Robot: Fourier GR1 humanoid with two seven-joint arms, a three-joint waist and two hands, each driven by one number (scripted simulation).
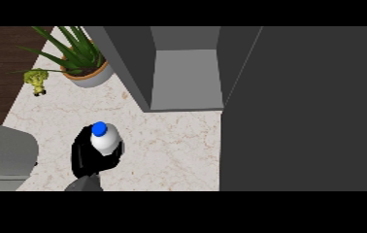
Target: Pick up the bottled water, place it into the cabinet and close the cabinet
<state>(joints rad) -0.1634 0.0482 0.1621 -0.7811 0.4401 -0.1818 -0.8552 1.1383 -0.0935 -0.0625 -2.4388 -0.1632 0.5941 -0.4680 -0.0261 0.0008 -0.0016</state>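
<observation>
With its left hand (90, 157) curled round the bottled water (105, 139), well short of the open cabinet (185, 76), I'd fear the bottle clipping the cabinet's near wall.

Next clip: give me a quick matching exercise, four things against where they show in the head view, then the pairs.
Things:
1. bottled water
2. potted plant
3. cabinet
4. broccoli

Places:
A. far left, beside the pot
B. top centre, open
C. lower left, held in the left hand
D. upper left, on the counter

Pairs: 1-C, 2-D, 3-B, 4-A
</observation>
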